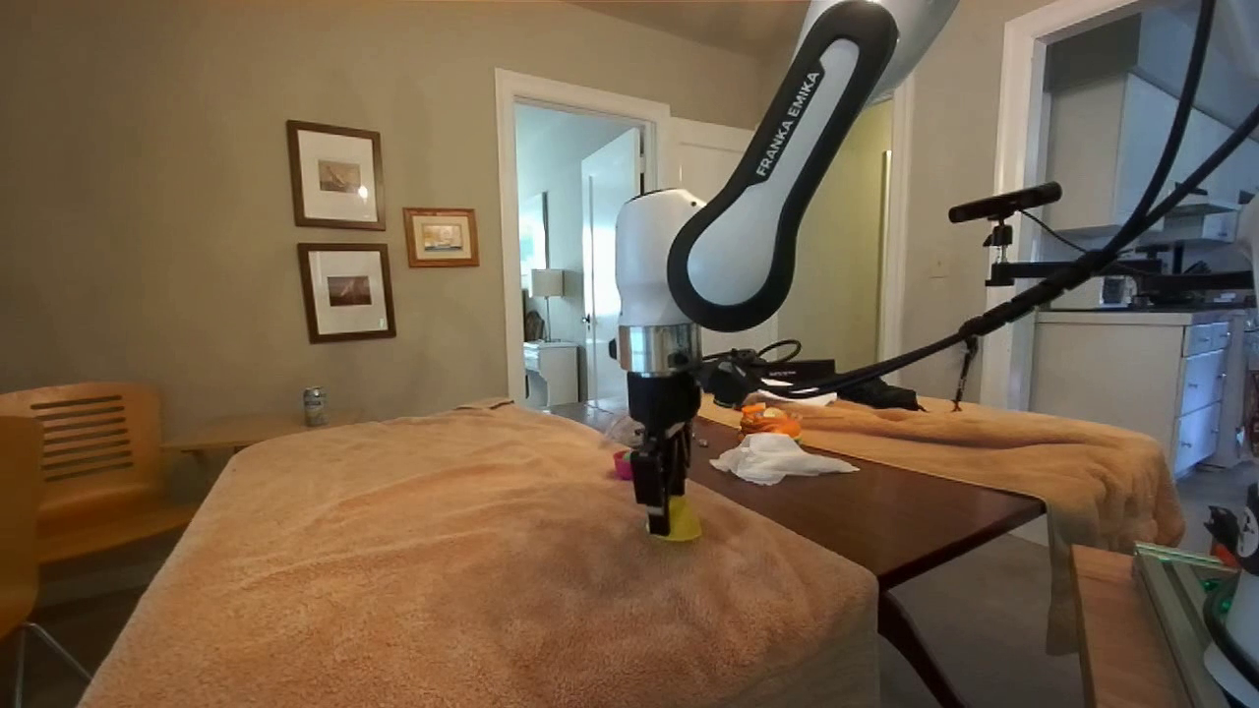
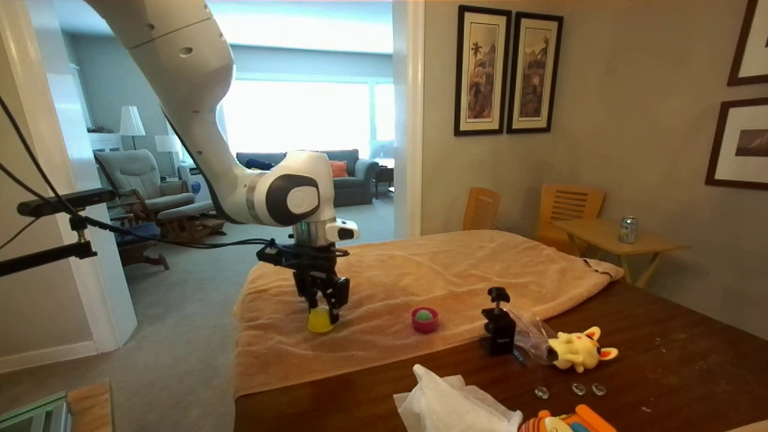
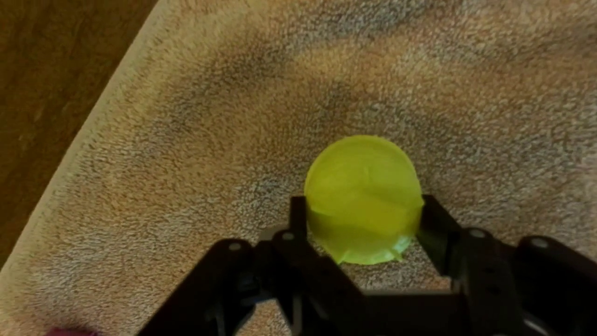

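Observation:
A small translucent yellow cup (image 3: pixel 364 186) rests on the orange towel (image 3: pixel 210 177), with its wider end down as seen in both exterior views. My gripper (image 2: pixel 324 311) points straight down over it, shut on its sides. In the wrist view one black finger (image 3: pixel 298 217) presses against the left of the cup and the opposite finger (image 3: pixel 433 224) meets its right side. Small tabs stick out along the cup's near rim. To the right of the gripper in an exterior view sits a pink bowl (image 2: pixel 425 328) with a green ball (image 2: pixel 423 315) inside.
On the dark wooden table (image 2: pixel 678 354) beside the towel stand a black clamp (image 2: pixel 499 333), a pale yellow plush toy (image 2: pixel 577 351), white tissue (image 2: pixel 450 402), several clear glass pieces and an orange toy (image 2: pixel 567 423). Cables (image 1: pixel 1043 285) hang off the arm.

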You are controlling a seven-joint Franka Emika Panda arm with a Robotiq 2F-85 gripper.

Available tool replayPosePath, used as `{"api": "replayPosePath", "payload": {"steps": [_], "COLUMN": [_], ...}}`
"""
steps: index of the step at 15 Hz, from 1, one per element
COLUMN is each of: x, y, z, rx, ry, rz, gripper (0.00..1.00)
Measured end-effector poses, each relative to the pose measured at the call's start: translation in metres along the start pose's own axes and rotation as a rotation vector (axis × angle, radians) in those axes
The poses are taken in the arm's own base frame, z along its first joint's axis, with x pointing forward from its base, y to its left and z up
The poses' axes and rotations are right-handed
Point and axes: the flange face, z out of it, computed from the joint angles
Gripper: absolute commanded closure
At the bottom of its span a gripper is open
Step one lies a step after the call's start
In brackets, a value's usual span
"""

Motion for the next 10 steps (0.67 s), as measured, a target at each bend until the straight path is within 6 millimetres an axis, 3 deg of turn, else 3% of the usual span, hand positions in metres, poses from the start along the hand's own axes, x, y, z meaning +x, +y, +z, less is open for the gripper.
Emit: {"api": "replayPosePath", "payload": {"steps": [4, 7, 10], "x": [-0.021, -0.058, -0.104], "y": [0.050, 0.107, 0.155], "z": [-0.030, -0.042, -0.040], "rx": [0.026, 0.017, 0.014], "ry": [0.089, 0.137, 0.150], "rz": [0.163, 0.316, 0.474], "gripper": [0.65, 0.65, 0.65]}}
